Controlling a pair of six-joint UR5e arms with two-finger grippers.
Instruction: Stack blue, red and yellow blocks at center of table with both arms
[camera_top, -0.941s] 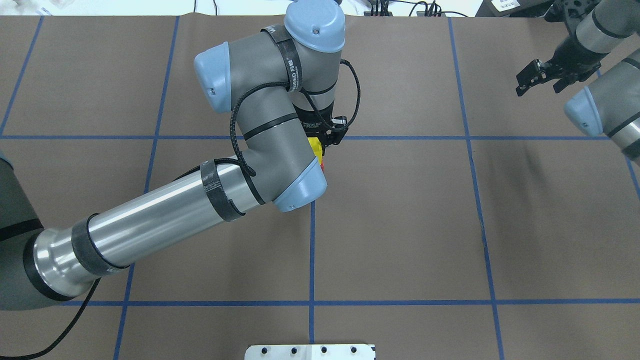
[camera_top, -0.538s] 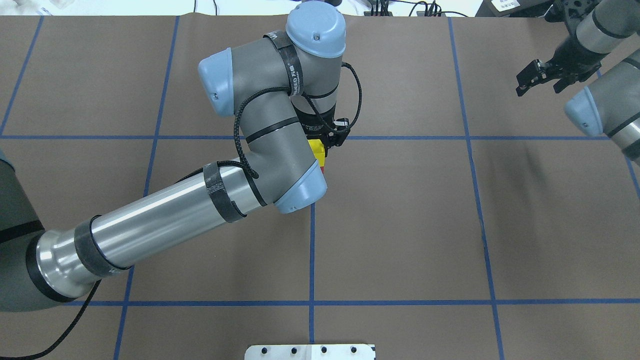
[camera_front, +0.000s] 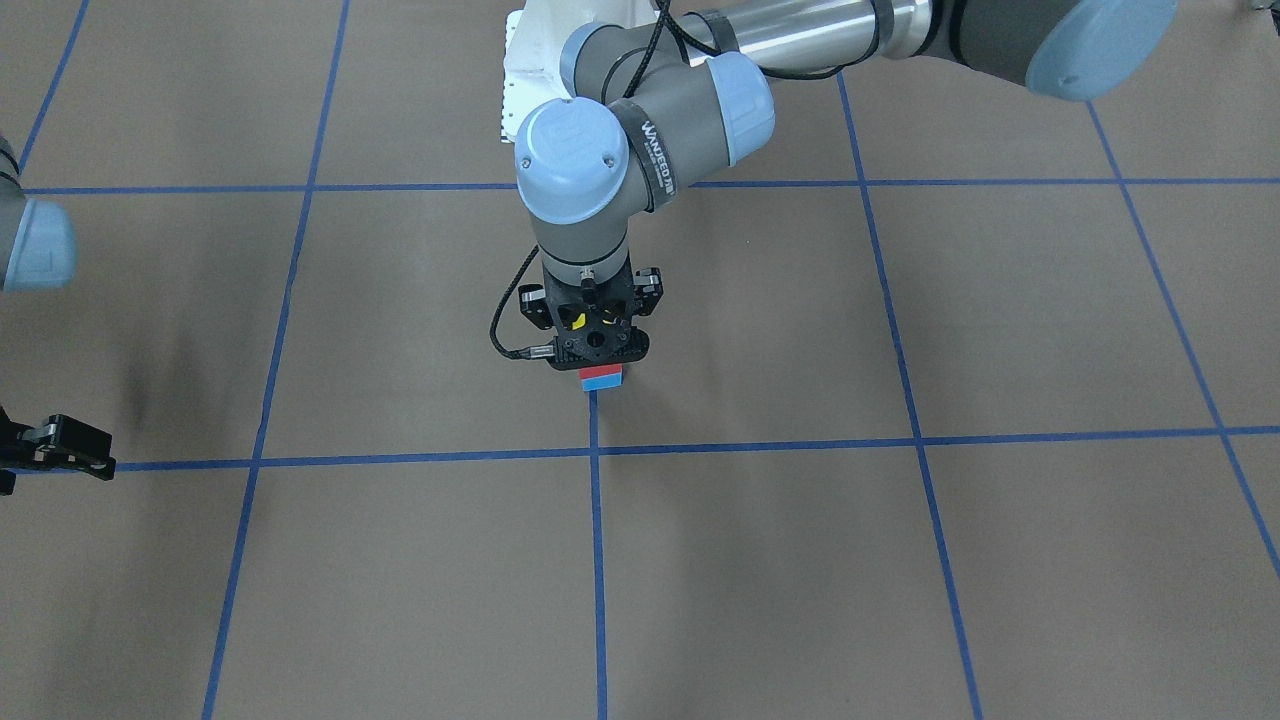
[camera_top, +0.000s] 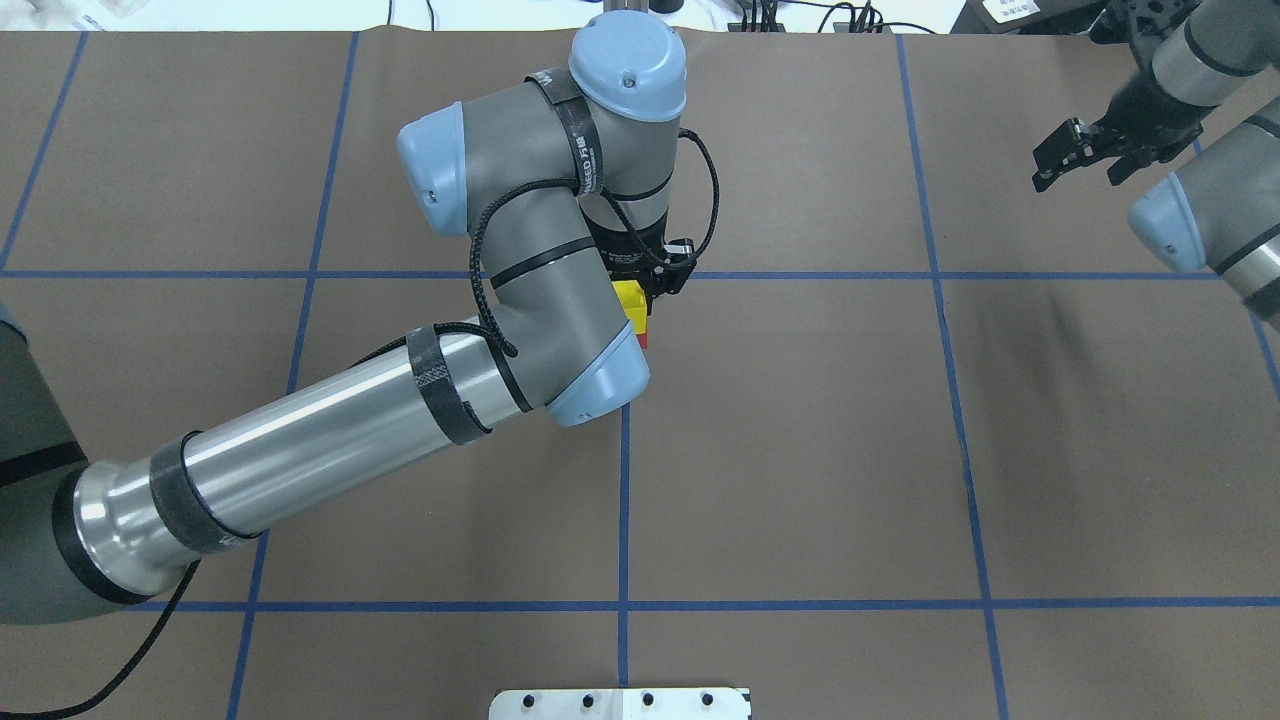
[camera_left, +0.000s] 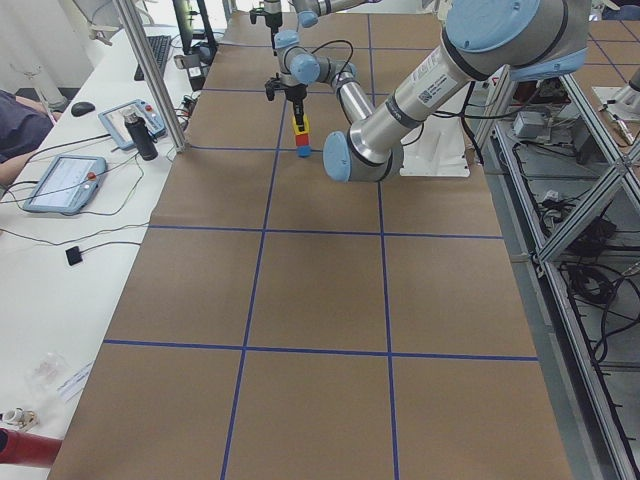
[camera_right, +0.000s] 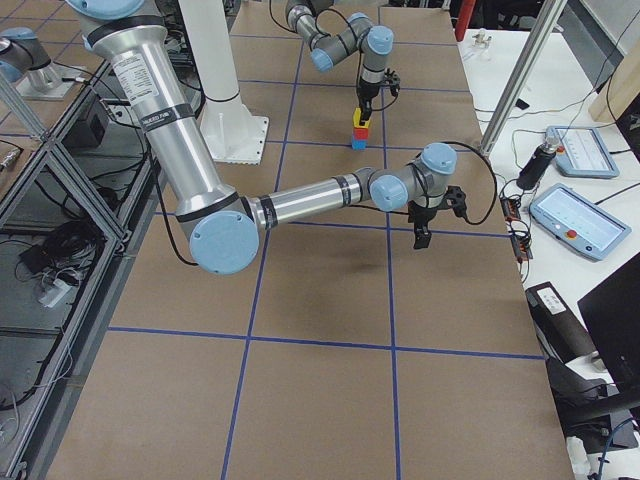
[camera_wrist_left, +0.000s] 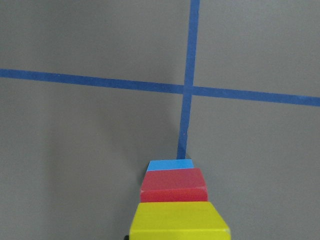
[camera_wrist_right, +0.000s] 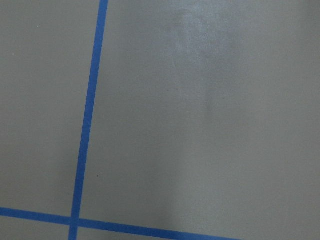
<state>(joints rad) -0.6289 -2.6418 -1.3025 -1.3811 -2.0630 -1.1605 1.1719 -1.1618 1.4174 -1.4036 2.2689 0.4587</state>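
Note:
A yellow block (camera_wrist_left: 177, 220) sits on a red block (camera_wrist_left: 173, 184), which sits on a blue block (camera_wrist_left: 170, 165), by the tape cross at the table's middle. The stack also shows in the exterior right view (camera_right: 360, 128). My left gripper (camera_front: 597, 350) hangs straight down over the stack and is shut on the yellow block (camera_top: 630, 297); its fingertips are hidden under the wrist. In the front view only the red (camera_front: 601, 372) and blue (camera_front: 601, 383) blocks show below it. My right gripper (camera_top: 1078, 172) is open and empty, far off at the table's back right.
Blue tape lines (camera_top: 622, 500) divide the brown table cover into squares. The robot's white base plate (camera_top: 620, 703) is at the near edge. Tablets (camera_right: 570, 220) and cables lie on the side bench beyond the right gripper.
My left arm has shifted slightly and sunk a little over the stack with the yellow block. The right arm has not moved.

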